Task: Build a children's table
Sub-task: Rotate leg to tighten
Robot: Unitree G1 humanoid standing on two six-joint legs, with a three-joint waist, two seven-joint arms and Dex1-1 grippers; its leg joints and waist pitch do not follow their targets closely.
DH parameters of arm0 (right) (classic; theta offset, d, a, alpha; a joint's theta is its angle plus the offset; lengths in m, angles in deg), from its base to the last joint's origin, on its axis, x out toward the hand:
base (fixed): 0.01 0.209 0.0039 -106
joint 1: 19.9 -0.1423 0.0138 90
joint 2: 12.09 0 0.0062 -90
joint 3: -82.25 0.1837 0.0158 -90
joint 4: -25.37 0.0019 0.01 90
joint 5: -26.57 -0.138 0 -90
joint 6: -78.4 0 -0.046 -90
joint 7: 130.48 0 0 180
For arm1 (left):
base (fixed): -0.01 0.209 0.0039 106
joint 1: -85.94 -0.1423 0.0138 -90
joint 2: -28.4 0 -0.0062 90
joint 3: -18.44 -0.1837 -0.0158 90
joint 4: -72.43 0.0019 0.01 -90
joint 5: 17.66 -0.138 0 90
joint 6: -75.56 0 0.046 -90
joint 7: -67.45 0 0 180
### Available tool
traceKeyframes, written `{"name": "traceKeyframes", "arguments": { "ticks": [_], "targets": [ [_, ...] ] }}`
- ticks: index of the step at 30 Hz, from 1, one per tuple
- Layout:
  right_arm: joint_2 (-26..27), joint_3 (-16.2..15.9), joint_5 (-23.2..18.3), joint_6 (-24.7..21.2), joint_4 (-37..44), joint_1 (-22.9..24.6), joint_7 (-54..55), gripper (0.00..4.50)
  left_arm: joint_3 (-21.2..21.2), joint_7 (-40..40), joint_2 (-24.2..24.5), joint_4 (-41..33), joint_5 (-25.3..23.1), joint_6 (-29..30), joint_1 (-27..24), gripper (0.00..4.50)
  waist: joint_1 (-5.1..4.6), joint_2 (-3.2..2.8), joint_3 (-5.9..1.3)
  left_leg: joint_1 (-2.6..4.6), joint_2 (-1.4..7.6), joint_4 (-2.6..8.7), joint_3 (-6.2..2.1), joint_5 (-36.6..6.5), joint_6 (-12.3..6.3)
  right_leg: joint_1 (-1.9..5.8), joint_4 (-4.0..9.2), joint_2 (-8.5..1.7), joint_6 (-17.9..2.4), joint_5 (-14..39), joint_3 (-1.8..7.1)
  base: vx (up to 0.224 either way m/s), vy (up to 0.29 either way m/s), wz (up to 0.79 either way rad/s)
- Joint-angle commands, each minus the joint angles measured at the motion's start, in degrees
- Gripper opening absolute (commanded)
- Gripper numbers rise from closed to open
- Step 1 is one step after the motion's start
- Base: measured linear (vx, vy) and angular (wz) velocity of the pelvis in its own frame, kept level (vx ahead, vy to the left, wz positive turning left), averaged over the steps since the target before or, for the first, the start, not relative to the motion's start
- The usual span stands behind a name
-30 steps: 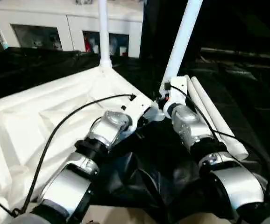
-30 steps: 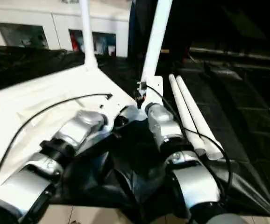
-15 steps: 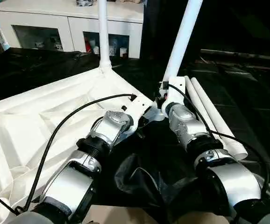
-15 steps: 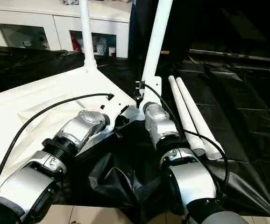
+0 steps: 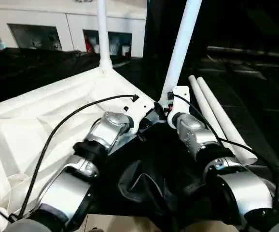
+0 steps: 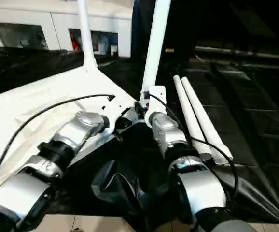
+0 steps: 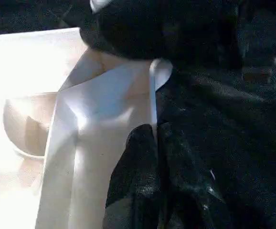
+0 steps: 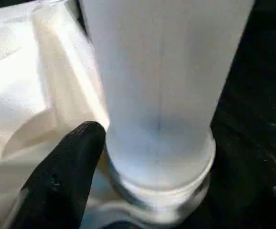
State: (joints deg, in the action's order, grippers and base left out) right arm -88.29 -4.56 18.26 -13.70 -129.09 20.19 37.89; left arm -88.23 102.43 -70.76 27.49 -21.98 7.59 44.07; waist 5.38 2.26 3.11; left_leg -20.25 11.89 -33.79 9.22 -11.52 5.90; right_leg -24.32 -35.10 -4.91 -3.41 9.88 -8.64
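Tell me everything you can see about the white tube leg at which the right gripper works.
The white tube leg is a long, smooth plastic-looking tube. It stands leaning, its lower end at the near corner socket of the upturned white tabletop. A stepped collar rings its base. The right gripper is at its foot, one black finger beside it.

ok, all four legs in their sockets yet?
No: two loose legs lie side by side on the black sheet, right of the tabletop.
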Motion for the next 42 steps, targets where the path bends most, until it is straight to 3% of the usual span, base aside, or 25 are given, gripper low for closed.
{"name": "traceKeyframes", "arguments": {
  "ticks": [1, 2, 3, 4, 6, 8, 10, 11, 17, 21, 25, 31, 35, 42],
  "targets": [
    [-1.41, -1.66, 0.52, -0.61, 4.78, 1.73, -5.57, 3.90, -0.72, 2.15, 1.10, -3.66, -0.49, -1.66, -0.27, 0.00, 0.31, -0.44, -4.85, -0.62, 1.32, 2.87, -0.04, 2.02, -6.10, 5.13, 2.41, -4.35, -11.84, -3.57, 4.44, 0.000, 0.000, 0.00],
    [-1.76, -2.05, 0.53, -0.70, 5.82, 2.19, -6.75, 3.93, -0.78, 2.53, 1.28, -4.05, -0.42, -1.74, -0.48, 0.00, 0.34, -0.36, -4.80, -0.76, 1.21, 2.78, 0.00, 2.34, -7.02, 5.25, 2.38, -4.28, -12.20, -4.66, 4.41, 0.000, 0.000, 0.00],
    [-5.60, -5.13, 0.34, -2.90, 15.42, 6.84, -14.88, 3.99, -1.54, 6.55, 3.28, -7.50, 0.14, -4.27, -2.62, 0.00, 0.36, -0.44, -4.87, -0.80, 1.25, 2.65, 0.00, 2.85, -8.34, 5.22, 2.31, -4.36, -12.58, -5.67, 4.38, 0.000, 0.000, 0.00],
    [-6.69, -5.99, 0.25, -3.35, 18.02, 8.14, -17.06, 4.12, -1.69, 7.50, 3.79, -8.38, 0.32, -4.45, -3.17, 0.00, 0.87, -0.22, -4.84, -0.87, 1.42, 2.49, -0.14, 3.53, -9.91, 5.62, 2.26, -4.33, -12.00, -7.22, 4.29, 0.000, 0.000, 0.00],
    [-8.10, -6.58, -0.13, -3.86, 21.27, 9.76, -19.34, 4.34, -1.85, 8.31, 4.54, -9.25, 0.33, -4.64, -3.80, 0.00, 0.85, -0.51, -4.88, -0.71, 1.55, 2.36, -0.04, 4.00, -10.87, 5.09, 2.28, -4.26, -12.20, -7.03, 4.28, 0.000, 0.000, 0.00],
    [-14.51, -8.46, -2.09, -6.35, 34.50, 16.46, -27.67, 4.46, -1.61, 11.79, 7.17, -12.79, 1.51, -9.91, -7.25, 0.00, 1.00, -0.60, -4.46, -0.74, 1.54, 2.62, 0.01, 0.70, -10.12, 5.16, 3.04, -4.14, -11.05, -1.80, 4.15, 0.000, 0.000, 0.00],
    [-17.70, -8.96, -3.74, -8.39, 41.06, 19.88, -31.06, 4.46, -1.53, 14.08, 8.66, -15.12, 2.45, -12.10, -9.36, 0.00, 1.41, -0.62, -4.35, -0.50, 1.87, 2.92, 0.00, -1.95, -8.41, 5.18, 3.52, -4.23, -8.79, 2.72, 4.41, 0.000, 0.000, 0.00],
    [-18.82, -9.00, -4.35, -9.20, 43.54, 21.18, -32.14, 4.46, -1.48, 15.10, 9.18, -16.19, 2.90, -12.60, -10.20, 0.00, 1.36, -0.65, -4.33, -0.43, 1.98, 3.00, 0.08, -2.96, -7.34, 4.79, 3.62, -4.24, -8.67, 4.28, 4.44, 0.000, 0.000, 0.00],
    [-23.33, -6.54, -9.63, -17.00, 60.13, 30.07, -33.36, 4.46, 0.59, 16.86, 11.60, -24.65, 5.73, -9.52, -15.57, 0.00, 1.53, -0.60, -4.07, -0.55, 1.83, 3.32, 0.06, -5.65, -4.60, 4.90, 4.34, -4.15, -5.63, 10.25, 4.36, 0.000, 0.000, 0.00],
    [-20.59, -2.00, -10.10, -22.02, 67.33, 36.01, -24.85, 4.46, 4.41, 11.45, 10.86, -30.10, 6.86, -6.90, -19.96, 0.00, 1.39, -0.50, -4.10, -0.82, 1.57, 3.22, 0.09, -3.99, -4.02, 4.69, 4.37, -3.90, -4.87, 9.73, 4.33, 0.000, 0.000, 0.00],
    [-17.32, -0.38, -10.44, -24.56, 71.55, 39.94, -18.75, 4.46, 5.54, 7.01, 10.14, -33.87, 5.71, -4.03, -22.80, 0.00, 1.07, -0.84, -4.21, -0.95, 1.48, 3.19, 0.06, -3.57, -3.71, 4.70, 4.30, -3.80, -4.85, 8.30, 4.26, 0.000, 0.000, 0.00],
    [-12.94, 1.34, -10.73, -27.91, 78.20, 44.53, -11.25, 4.46, 7.75, 2.76, 8.12, -39.89, 6.06, -2.41, -26.03, 0.00, 0.26, -0.93, -3.95, -1.10, 0.87, 3.22, 0.19, -5.55, -3.92, 4.65, 5.18, -3.47, -1.92, 14.43, 4.03, 0.000, 0.000, 0.00],
    [-10.77, 1.29, -8.37, -27.07, 77.52, 45.84, -7.12, 4.46, 7.47, 1.10, 7.67, -43.64, 5.89, -0.31, -27.76, 0.00, 0.39, -1.52, -4.02, -0.94, 1.02, 3.23, 0.11, -5.21, -3.71, 4.34, 5.20, -3.40, -1.72, 13.75, 4.09, 0.000, 0.000, 0.00],
    [-9.51, 1.19, -8.22, -27.88, 77.05, 44.75, -5.23, 4.46, 6.95, -1.02, 6.55, -44.74, 4.57, 1.49, -27.84, 0.00, 0.40, -1.53, -4.08, -1.00, 0.97, 3.15, 0.08, -4.46, -4.08, 4.52, 4.78, -3.31, -2.60, 10.15, 4.17, 0.000, 0.000, 0.00]
  ]
}}
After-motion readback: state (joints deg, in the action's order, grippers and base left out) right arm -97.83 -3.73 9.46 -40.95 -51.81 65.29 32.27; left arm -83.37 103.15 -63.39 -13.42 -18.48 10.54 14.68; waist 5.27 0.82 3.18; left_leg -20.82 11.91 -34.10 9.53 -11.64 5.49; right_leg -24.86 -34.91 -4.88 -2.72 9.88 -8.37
